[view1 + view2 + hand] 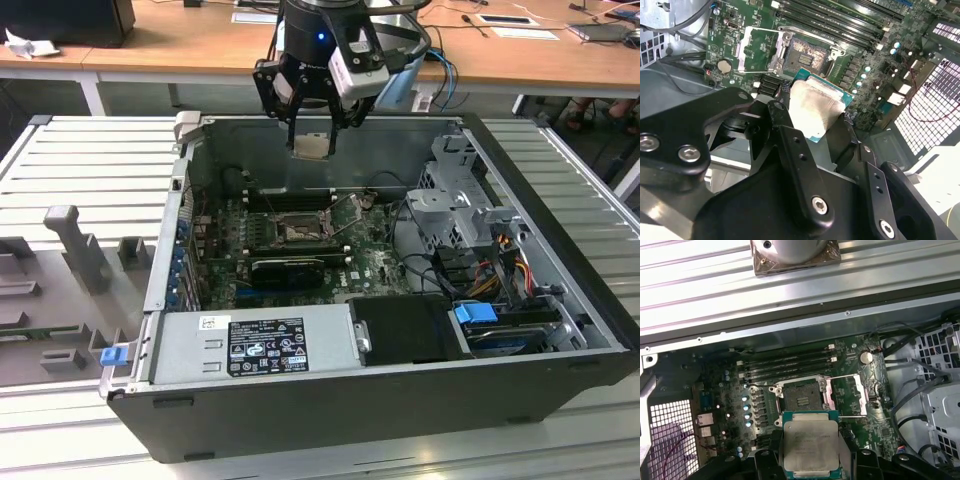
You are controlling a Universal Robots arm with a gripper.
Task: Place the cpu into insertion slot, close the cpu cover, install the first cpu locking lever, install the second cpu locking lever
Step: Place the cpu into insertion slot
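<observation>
Wooden desks (180, 45) stand behind a ribbed metal table (90, 160) bearing an open black computer case (300, 410). Above it hangs the gripper (312, 132), fingers (790, 140) pinching the flat, dull-silver square cpu (811, 445) by its edges. Well below, the black-rimmed insertion slot (800, 396) lies bare, with the thin metal cpu cover (847, 395) swung open beside it. Memory sticks (785, 363), cables (495, 265) and a grey power supply (250, 340) crowd around.

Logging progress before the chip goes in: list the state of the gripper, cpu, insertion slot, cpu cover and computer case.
gripper: shut on the cpu, raised above the open case.
cpu: held in the gripper, clear of the board, not yet in the slot.
insertion slot: uncovered and empty.
cpu cover: swung open, lying beside the slot.
computer case: on its side, panel off, motherboard exposed.
</observation>
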